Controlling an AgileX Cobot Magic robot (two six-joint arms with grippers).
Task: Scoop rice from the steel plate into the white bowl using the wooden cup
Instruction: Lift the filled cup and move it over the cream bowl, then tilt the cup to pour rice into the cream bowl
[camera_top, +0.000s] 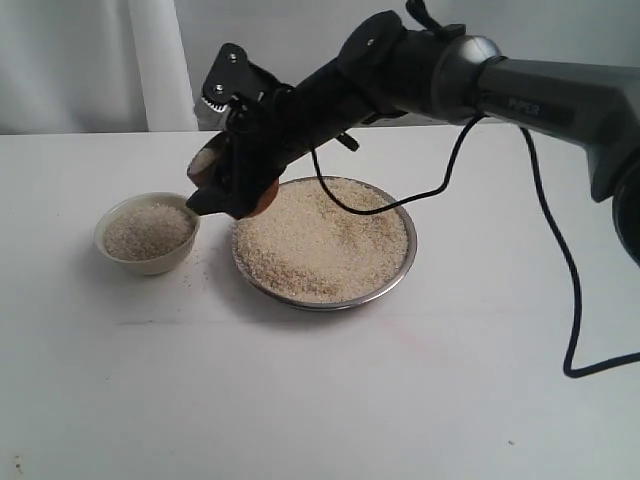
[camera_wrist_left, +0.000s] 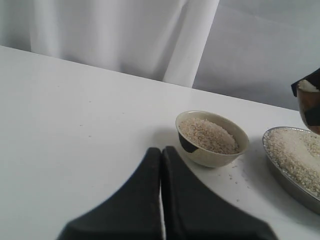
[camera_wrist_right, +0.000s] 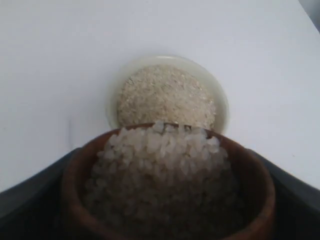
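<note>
The steel plate (camera_top: 400, 275) sits mid-table, heaped with rice (camera_top: 325, 240). Left of it stands the white bowl (camera_top: 147, 265), holding rice too (camera_top: 148, 230). My right gripper (camera_top: 232, 180) is shut on the wooden cup (camera_top: 262, 196), held in the air between plate and bowl. In the right wrist view the cup (camera_wrist_right: 255, 200) is full of rice (camera_wrist_right: 165, 170), and the bowl (camera_wrist_right: 220, 107) lies just beyond its rim. My left gripper (camera_wrist_left: 161, 152) is shut and empty over the table, short of the bowl (camera_wrist_left: 212, 155); the plate (camera_wrist_left: 287, 177) and cup (camera_wrist_left: 310, 105) show at that view's edge.
A few loose grains (camera_wrist_left: 235, 175) lie on the white table (camera_top: 300, 400) between bowl and plate. The right arm's black cable (camera_top: 570, 290) loops down to the table at the right. A pale curtain (camera_top: 90, 60) hangs behind the table.
</note>
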